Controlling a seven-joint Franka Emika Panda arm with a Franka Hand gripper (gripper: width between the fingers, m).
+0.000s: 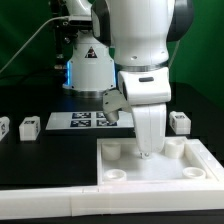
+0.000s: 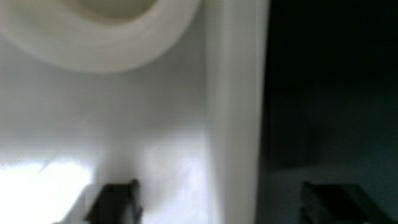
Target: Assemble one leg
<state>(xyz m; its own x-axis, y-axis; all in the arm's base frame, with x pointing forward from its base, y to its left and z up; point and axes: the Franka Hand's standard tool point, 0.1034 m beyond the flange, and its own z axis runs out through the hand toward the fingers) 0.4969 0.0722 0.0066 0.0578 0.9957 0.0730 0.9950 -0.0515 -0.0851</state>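
Black table [image 1: 40, 160], white tray [image 1: 210, 155] lower right; my gripper [image 1: 147, 152] hangs over it, fingers [image 2: 116, 200] spread astride its edge; leg [image 1: 28, 126] at mid left

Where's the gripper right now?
Exterior view: the gripper is low over the tray's far edge, mid-frame, with the marker board behind it; the nearest leg sits to the exterior view's right of it.

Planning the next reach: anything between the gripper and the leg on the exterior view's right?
The gripper is low over the white tray, jaws open. The leg stands on the table beyond the tray's raised far rim, so that rim lies between them. A white cup in the tray also stands close to the way; lifting first probably clears both.
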